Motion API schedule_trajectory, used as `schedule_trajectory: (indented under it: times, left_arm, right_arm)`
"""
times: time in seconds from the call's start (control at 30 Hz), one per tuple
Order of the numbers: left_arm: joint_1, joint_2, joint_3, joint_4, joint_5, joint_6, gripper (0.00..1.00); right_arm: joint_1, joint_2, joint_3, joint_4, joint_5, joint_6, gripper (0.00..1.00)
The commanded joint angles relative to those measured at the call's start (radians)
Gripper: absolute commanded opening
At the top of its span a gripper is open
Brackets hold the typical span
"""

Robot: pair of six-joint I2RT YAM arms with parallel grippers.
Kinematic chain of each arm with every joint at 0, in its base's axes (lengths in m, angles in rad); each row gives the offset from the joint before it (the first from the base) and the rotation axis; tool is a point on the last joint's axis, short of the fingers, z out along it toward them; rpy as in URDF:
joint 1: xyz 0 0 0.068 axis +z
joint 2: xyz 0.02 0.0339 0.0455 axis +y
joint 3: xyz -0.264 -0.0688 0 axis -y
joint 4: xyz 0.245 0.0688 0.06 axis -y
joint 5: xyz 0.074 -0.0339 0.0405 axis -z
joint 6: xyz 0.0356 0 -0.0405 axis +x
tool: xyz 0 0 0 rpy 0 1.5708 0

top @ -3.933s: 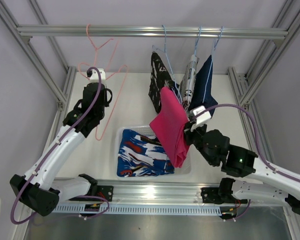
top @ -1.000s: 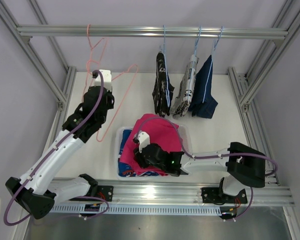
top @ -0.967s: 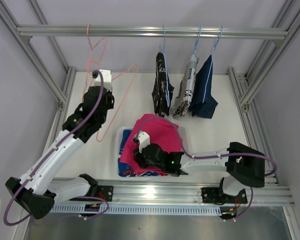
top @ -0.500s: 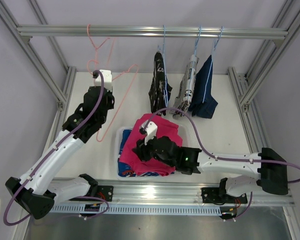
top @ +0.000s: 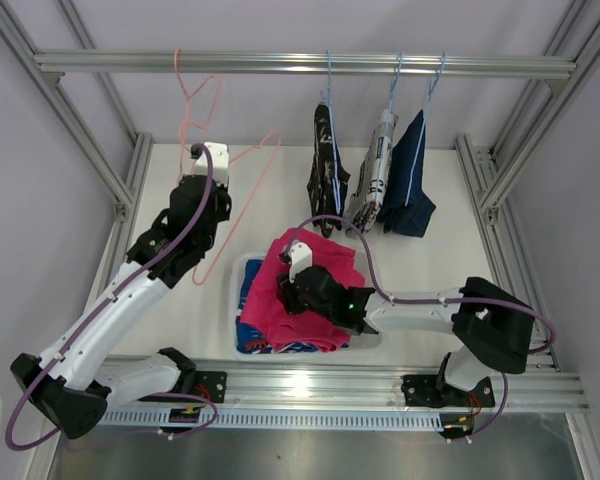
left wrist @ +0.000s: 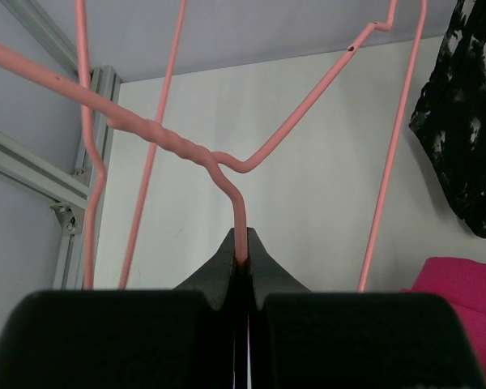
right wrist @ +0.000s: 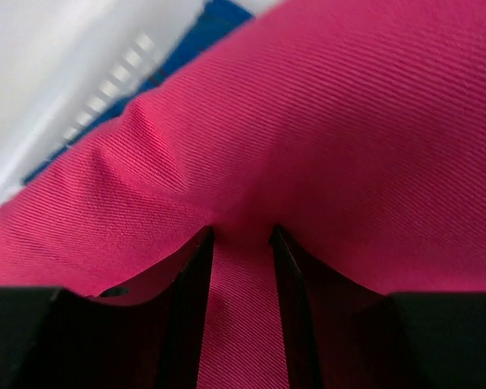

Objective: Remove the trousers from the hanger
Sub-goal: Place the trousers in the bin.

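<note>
**Pink pair is in the bin, so let go clean and back out**

Top view first. The pink trousers (top: 265,305) are off their hanger and lie heaped in the bin (top: 238,262), on top of the blue patterned trousers (top: 248,285). Your right gripper (top: 290,292) is down on that heap. The left gripper (top: 202,150) is up at the back left with the bare pink hanger (top: 242,165). Three pairs hang from the rail (top: 300,65): the black-and-white trousers (top: 327,175), the white printed trousers (top: 373,180) and the denim trousers (top: 408,185).

Left wrist view: the fingers are clamped tight on the pink hanger (left wrist: 227,166) wire, with no gap at all. Nothing to fix, just don't loosen it and let the hanger swing into the black-and-white trousers (left wrist: 470,146).

Right wrist view: the right gripper (right wrist: 240,237) has its fingers parted and pushed into the pink trousers (right wrist: 373,121), with a strip of cloth lying between them. It looks more like a release than a pinch to me. A bit of the blue patterned trousers (right wrist: 219,20) peeks out behind.

My advice:
- Spread the fingers wider before you lift, since that pucker by the left fingertip could snag.
- Go straight up, not sideways, or I reckon you'll drag the pile over the bin wall.
- Then head for the black-and-white pair, which is nearest.
</note>
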Motion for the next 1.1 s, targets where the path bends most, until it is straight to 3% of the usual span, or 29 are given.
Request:
schedule_trajectory:
  times: [0.0,0.2,0.5,0.67,0.93,1.07]
  left_arm:
    - [-0.009,-0.031,-0.006,0.063,-0.011,0.022,0.01]
    - [-0.010,-0.039,-0.004,0.063,-0.010,0.027,0.01]
    - [-0.012,-0.072,0.002,0.058,0.015,0.044,0.01]
    - [-0.016,-0.086,0.002,0.057,0.030,0.042,0.01]
    - [-0.019,-0.121,0.011,0.050,0.085,0.027,0.01]
    - [-0.019,-0.167,0.000,0.070,0.178,0.021,0.01]
  right_arm:
    - [-0.009,0.073,-0.058,0.081,-0.026,0.070,0.40]
    - [0.013,0.034,-0.085,0.073,-0.025,0.097,0.41]
    - [0.165,-0.229,-0.046,-0.108,0.214,0.062,0.45]
    - [0.185,-0.318,-0.117,-0.151,0.303,0.116,0.47]
    - [0.188,-0.178,-0.207,-0.137,0.372,0.251,0.48]
    - [0.205,-0.138,-0.197,-0.129,0.385,0.266,0.48]
